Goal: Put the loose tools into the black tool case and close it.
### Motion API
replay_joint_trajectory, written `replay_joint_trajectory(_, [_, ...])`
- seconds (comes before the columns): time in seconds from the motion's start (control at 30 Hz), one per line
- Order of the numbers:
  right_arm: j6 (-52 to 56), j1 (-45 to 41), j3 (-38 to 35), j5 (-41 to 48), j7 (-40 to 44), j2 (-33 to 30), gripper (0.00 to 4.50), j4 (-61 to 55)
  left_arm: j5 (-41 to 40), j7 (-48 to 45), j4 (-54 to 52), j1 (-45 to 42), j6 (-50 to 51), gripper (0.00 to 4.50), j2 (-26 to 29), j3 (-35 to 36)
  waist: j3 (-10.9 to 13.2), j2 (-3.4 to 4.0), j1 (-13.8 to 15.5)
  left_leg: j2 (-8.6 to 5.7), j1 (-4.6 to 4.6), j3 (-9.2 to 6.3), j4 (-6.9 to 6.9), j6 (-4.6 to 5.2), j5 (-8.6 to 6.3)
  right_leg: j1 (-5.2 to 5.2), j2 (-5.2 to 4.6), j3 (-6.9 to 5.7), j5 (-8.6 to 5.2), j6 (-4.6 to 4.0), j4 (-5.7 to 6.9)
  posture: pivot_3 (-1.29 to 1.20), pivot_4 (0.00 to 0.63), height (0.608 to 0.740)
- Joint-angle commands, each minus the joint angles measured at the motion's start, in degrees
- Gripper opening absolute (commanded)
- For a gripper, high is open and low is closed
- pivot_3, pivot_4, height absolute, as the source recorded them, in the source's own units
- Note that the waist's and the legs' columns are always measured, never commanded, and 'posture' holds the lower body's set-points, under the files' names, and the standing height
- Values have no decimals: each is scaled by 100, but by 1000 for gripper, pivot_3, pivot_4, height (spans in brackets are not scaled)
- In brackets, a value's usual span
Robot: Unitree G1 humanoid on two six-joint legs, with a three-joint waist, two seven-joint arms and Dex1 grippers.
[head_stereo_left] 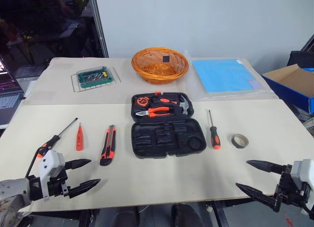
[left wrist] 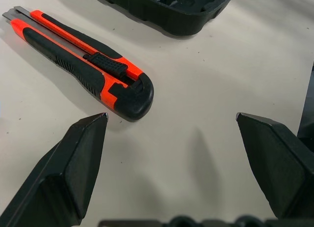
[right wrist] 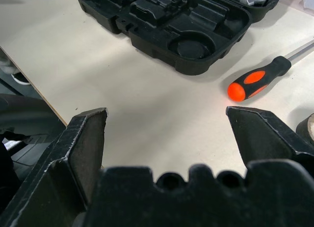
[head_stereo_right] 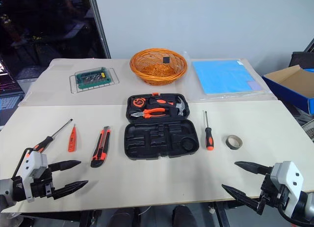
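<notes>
Left pincer (head_stereo_left: pixel 87 173) agape near table edge, beside utility knife (head_stereo_left: pixel 108 145).

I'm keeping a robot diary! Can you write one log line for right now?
case: open on table | utility knife, tester, two screwdrivers, tape roll: loose | left gripper: open, empty | right gripper: open, empty

Tool case (head_stereo_left: pixel 167 137) matt black plastic; basket (head_stereo_left: pixel 160 65) woven wicker; table (head_stereo_left: pixel 147 173) smooth.
</notes>
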Motion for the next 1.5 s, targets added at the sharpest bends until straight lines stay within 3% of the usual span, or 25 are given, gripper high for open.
replay_joint_trajectory(0.03, [-130,-473,88,267,-152,53,4474,-147,-259,699,-331,-244,321,4500,-274,119,0,0,-1,0,0,0,0,0,0,0,0,0,0,0,0,0,150,740])
replay_joint_trajectory(0.17, [-102,-1718,861,620,-577,316,4474,-559,-456,2644,-435,-1106,1361,4500,-836,538,7,-10,-20,5,5,-27,6,0,0,13,0,3,2,5,3,0,150,740])
replay_joint_trajectory(0.3, [29,-2333,1414,619,-620,203,4474,-715,-311,3489,-164,-1610,2191,4500,-558,760,4,-21,-9,-5,33,-7,6,0,1,15,8,-8,4,7,12,0,150,740])
replay_joint_trajectory(0.43, [350,-2989,2032,651,-598,-51,4474,-814,-3,3302,967,-2139,2323,4500,227,756,5,-21,-4,-10,8,2,2,10,7,10,10,-8,2,1,18,0,150,740])
replay_joint_trajectory(0.63, [580,-3842,2434,781,-738,-83,4474,-822,249,2460,1949,-2775,2317,4500,1246,180,12,-38,-5,0,-9,2,-2,12,7,-5,17,-18,-3,-12,12,0,150,740])
replay_joint_trajectory(1.07, [504,-3583,2452,686,-810,-67,4474,-951,1132,1745,3252,-3342,2111,4500,1921,-980,13,-39,21,3,-12,0,-6,8,4,-7,8,-42,-6,-21,17,0,150,740])
replay_joint_trajectory(1.17, [492,-3558,2442,644,-875,-55,4500,-966,1359,1630,3520,-3510,1916,3885,1881,-1277,13,-40,28,4,-12,1,-5,6,3,-7,8,-44,-6,-21,18,0,150,740])
replay_joint_trajectory(1.2, [496,-3552,2437,629,-898,-60,4500,-981,1415,1555,3543,-3531,1845,3356,1868,-1375,13,-40,29,4,-12,1,-6,6,3,-8,7,-45,-6,-21,18,0,150,740])
replay_joint_trajectory(1.37, [589,-3369,2219,770,-967,-180,4500,-1149,1508,1384,3492,-3454,1900,1666,1891,-1508,13,-40,63,5,-15,0,-6,9,5,-8,6,-51,-6,-25,18,0,150,740])
replay_joint_trajectory(1.43, [558,-3261,2153,757,-999,-176,4500,-1165,1326,1141,3269,-3402,1379,987,1815,-1177,13,-40,65,4,-15,0,-6,10,6,-8,4,-51,-6,-25,18,0,150,740])
replay_joint_trajectory(1.5, [533,-3077,1987,752,-1071,-140,4500,-1179,727,725,2765,-3679,1394,834,1808,-705,13,-44,79,4,-22,-1,-6,10,6,-11,1,-55,-5,-27,17,0,150,740])
